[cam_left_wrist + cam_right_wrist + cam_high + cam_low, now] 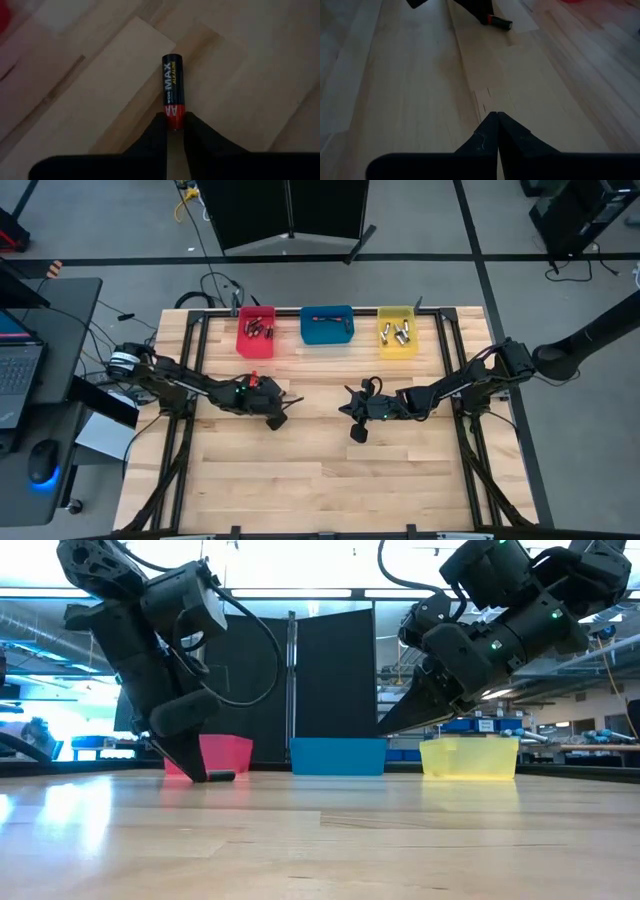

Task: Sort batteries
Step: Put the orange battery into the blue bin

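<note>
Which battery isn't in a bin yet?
The black-and-red AA battery lying on the wooden table, its red end between the left gripper's jaws. The other batteries sit in the red, blue and yellow bins.

The table (320, 480) is a pale wooden butcher-block top, its planks running side to side in the high view, set on a dark frame. Three small plastic bins stand in a row along its far edge: a red bin (255, 333) at about eleven o'clock from the table's centre, a blue bin (327, 325) at twelve, a yellow bin (397, 331) at one. One AA battery (171, 90) (black with a red end, printed MAX ALKALINE) lies on the wood at about ten o'clock of centre, near the red bin.
</note>
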